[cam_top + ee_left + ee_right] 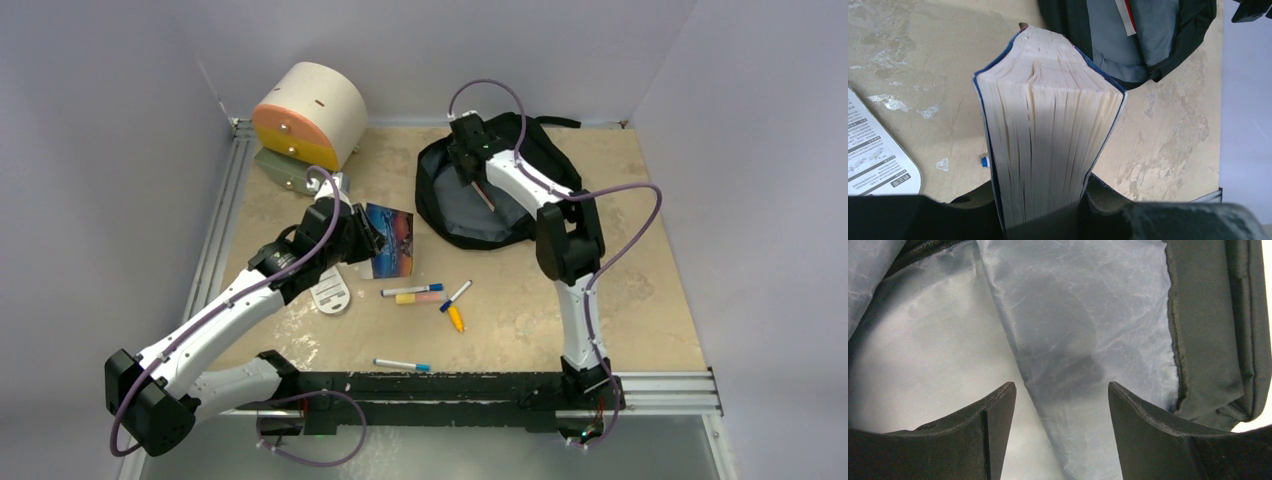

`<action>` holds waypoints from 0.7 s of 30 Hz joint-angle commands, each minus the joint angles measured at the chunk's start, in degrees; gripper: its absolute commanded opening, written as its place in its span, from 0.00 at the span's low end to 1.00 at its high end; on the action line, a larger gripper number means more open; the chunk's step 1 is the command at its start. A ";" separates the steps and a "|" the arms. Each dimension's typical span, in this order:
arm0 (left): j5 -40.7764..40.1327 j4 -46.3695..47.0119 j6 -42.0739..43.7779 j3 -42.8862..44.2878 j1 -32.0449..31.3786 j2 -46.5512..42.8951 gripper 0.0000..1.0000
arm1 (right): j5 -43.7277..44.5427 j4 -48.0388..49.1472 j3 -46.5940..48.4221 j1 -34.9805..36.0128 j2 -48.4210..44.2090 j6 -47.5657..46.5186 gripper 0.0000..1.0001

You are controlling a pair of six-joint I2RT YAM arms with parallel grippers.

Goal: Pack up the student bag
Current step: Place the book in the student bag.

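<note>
Packing looks barely begun: the bag (436, 200) lies open beneath the right gripper (1060, 400), whose jaws are spread empty over its grey lining, while the left gripper (365, 240) clamps a book (392, 240) left of the bag, with pens (430, 295) loose nearby.

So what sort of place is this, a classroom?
More likely a robotics lab test cell: two robot arms bolted to a metal rail at the table edge, plain walls boxing it in, and staged school things: black backpack, book, marker pens.
</note>
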 commanded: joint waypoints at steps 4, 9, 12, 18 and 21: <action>0.94 10.75 -1.50 3.49 -0.20 -2.64 0.00 | -6.44 6.61 -0.06 -0.53 -1.25 0.62 0.73; 1.65 10.78 -2.59 3.40 -0.20 -2.45 0.00 | -2.09 11.76 1.55 -0.53 1.33 0.62 0.76; 1.61 10.56 -2.92 3.43 -0.22 -2.63 0.00 | 4.26 13.10 3.44 -0.53 4.49 -1.43 0.78; 1.47 10.05 -3.92 3.03 -0.24 -3.07 0.00 | 9.43 15.94 4.10 -0.53 7.75 -6.38 0.80; 1.61 9.98 -4.47 2.78 -0.24 -3.23 0.00 | 11.68 17.64 3.35 -0.53 7.55 -6.80 0.81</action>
